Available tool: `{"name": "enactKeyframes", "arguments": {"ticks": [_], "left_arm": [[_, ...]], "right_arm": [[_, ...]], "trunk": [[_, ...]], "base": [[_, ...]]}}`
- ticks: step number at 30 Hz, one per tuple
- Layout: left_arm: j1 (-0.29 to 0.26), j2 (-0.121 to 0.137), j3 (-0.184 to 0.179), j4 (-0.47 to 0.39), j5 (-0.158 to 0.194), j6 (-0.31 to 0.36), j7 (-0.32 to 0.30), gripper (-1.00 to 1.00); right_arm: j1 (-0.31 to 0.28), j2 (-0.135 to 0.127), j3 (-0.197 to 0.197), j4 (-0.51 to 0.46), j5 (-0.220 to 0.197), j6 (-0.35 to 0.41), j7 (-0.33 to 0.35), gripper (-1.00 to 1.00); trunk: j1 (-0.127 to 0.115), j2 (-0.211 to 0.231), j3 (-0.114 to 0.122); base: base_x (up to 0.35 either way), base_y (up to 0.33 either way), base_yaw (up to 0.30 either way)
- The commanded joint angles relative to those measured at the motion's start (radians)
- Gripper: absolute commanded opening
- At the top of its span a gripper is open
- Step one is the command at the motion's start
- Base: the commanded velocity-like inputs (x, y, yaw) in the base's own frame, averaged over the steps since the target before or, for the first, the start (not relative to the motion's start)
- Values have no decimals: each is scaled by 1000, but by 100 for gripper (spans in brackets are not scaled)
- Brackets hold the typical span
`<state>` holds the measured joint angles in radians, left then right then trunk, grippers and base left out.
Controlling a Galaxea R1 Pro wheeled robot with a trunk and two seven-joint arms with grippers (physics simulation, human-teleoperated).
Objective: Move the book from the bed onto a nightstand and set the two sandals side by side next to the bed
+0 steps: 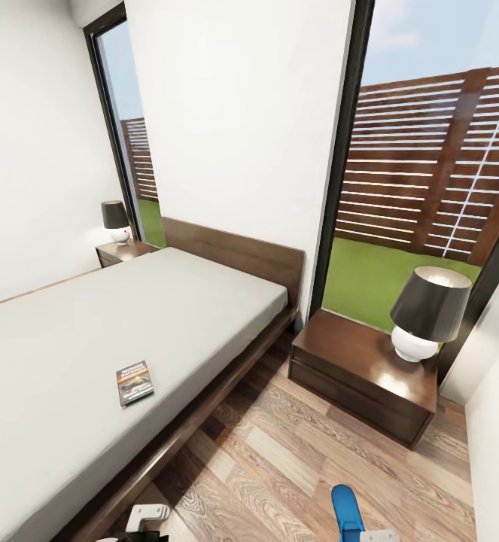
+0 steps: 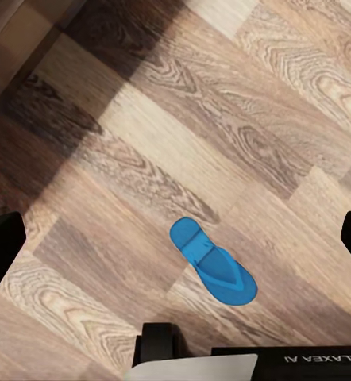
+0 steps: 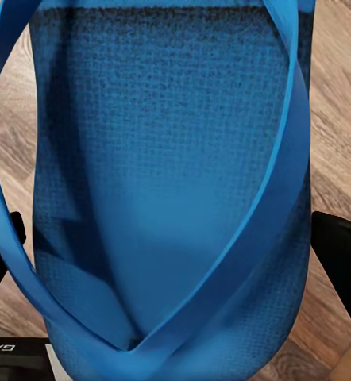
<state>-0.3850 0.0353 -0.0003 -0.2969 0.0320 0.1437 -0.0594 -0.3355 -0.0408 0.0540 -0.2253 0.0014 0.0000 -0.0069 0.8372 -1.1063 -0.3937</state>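
Book [image 1: 135, 382] lies flat on the bed [image 1: 76, 339], near its floor-side edge. Left fingers [image 2: 2, 250] spread wide above 1 blue sandal [image 2: 214, 263] on the floor [image 2: 247, 119]. Right fingers [image 3: 340, 262] flank a 2nd sandal [image 3: 167, 198], seemingly gripping it; nightstand [image 1: 362, 373] stands beyond.

At the bottom edge of the head view, left of centre, a white part of the left arm [image 1: 147, 518] pokes in; at lower right sits a white piece of the right arm [image 1: 378, 536]. In the left wrist view the left gripper [image 2: 179, 254] is spread wide — dark fingers [image 2: 1, 250] at both side edges.
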Motion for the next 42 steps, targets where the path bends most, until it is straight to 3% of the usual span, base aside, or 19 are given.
{"name": "enactKeyframes", "arguments": {"ticks": [1,31,36,41,42], "left_arm": [[0,1,0,-2,4,6,-3,100],[-1,2,6,0,18,10,-9,100],[-1,3,6,27,76,36,-10,100],[0,6,6,44,173,53,-11,100],[0,6,6,44,173,53,-11,100]], "right_arm": [[0,-1,5,0,0,0,-1,-100],[0,-4,-4,-10,-11,0,4,-100],[0,-4,-7,-14,-14,0,8,-100],[-1,-4,-8,-24,-15,0,9,-100],[-1,-4,-8,-24,-15,0,9,-100]], "trunk": [[0,-1,-1],[0,-1,-1],[0,-1,-1],[0,-1,-1],[0,-1,-1]], "base": [[0,0,0],[0,0,0],[0,0,0],[0,0,0],[0,0,0]]}}
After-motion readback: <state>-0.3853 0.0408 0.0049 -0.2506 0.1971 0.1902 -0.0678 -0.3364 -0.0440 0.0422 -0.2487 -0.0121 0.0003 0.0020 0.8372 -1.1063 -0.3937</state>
